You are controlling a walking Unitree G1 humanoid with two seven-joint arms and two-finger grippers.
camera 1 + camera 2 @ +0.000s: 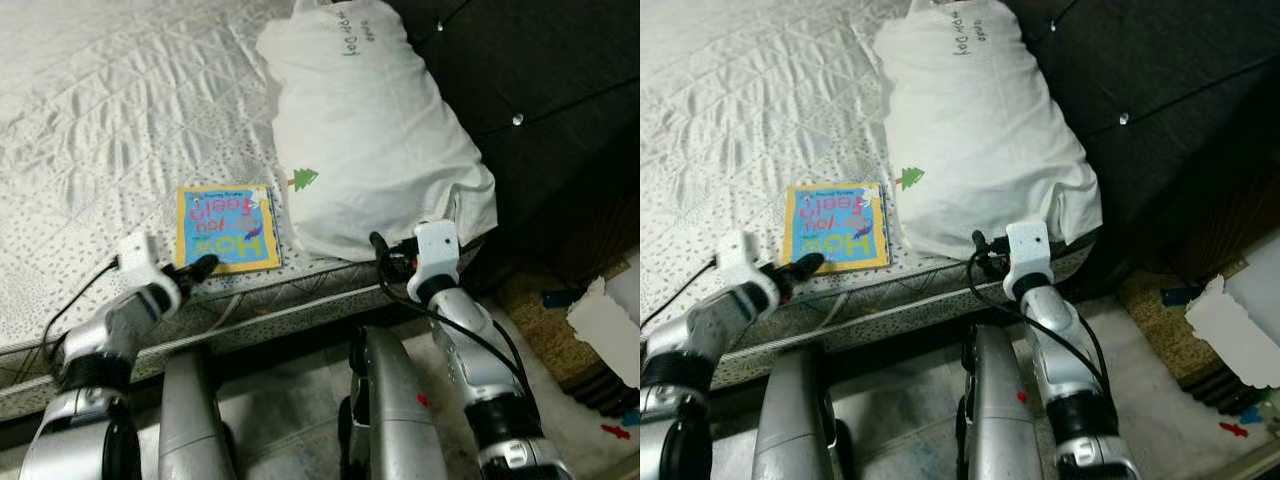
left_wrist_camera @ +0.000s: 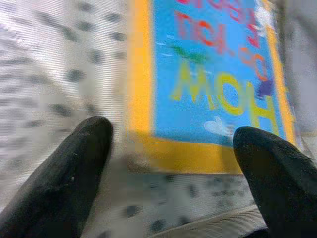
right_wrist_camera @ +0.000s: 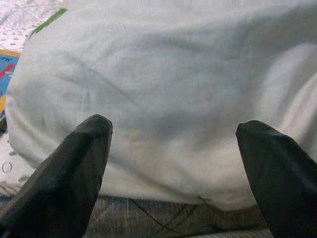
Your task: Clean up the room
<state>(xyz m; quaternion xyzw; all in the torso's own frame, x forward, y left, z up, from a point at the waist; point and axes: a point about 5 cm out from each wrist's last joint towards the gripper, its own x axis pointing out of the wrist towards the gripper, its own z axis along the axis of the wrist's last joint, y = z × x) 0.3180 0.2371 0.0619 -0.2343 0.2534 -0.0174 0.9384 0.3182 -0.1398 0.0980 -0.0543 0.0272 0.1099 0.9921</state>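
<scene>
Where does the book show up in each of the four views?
Left eye: book flat on the bed, beside the pillow, just ahead of the left hand.
Right eye: same spot.
Left wrist: cover close ahead of the open fingers.
Right wrist: a corner at the picture's edge.
Shared landmark: the pillow.
</scene>
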